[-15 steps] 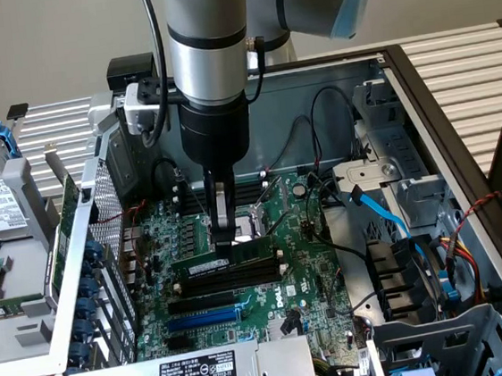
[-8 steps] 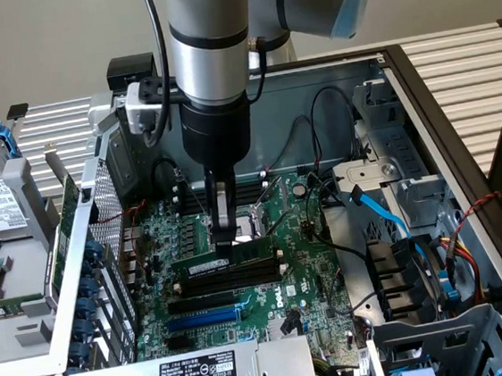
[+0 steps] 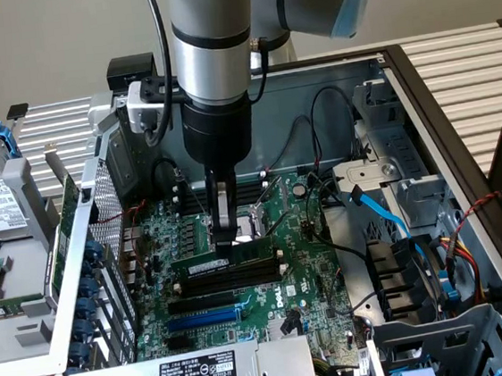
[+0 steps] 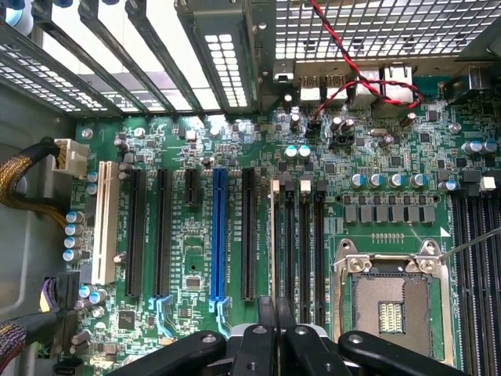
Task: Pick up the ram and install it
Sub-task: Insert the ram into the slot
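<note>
The ram (image 3: 227,260) is a thin green stick with a white label. It stands on edge along a black memory slot on the motherboard (image 3: 314,271), just beside the CPU socket (image 3: 253,222). My gripper (image 3: 226,236) reaches straight down into the case, and its two dark fingers are pinched on the ram's top edge near the middle. In the wrist view the ram (image 4: 274,235) appears edge-on as a thin strip. It runs away from the closed fingertips of my gripper (image 4: 275,307), lined up with the first of the black memory slots (image 4: 304,235).
More black slots (image 3: 220,281) and a long blue slot (image 3: 206,318) lie beside the ram. Black cables (image 3: 318,145) and a blue cable (image 3: 389,218) hang near the drive cage at the exterior view's right. The case's metal walls surround the board. A red-black twisted wire (image 4: 352,78) crosses near the rear ports.
</note>
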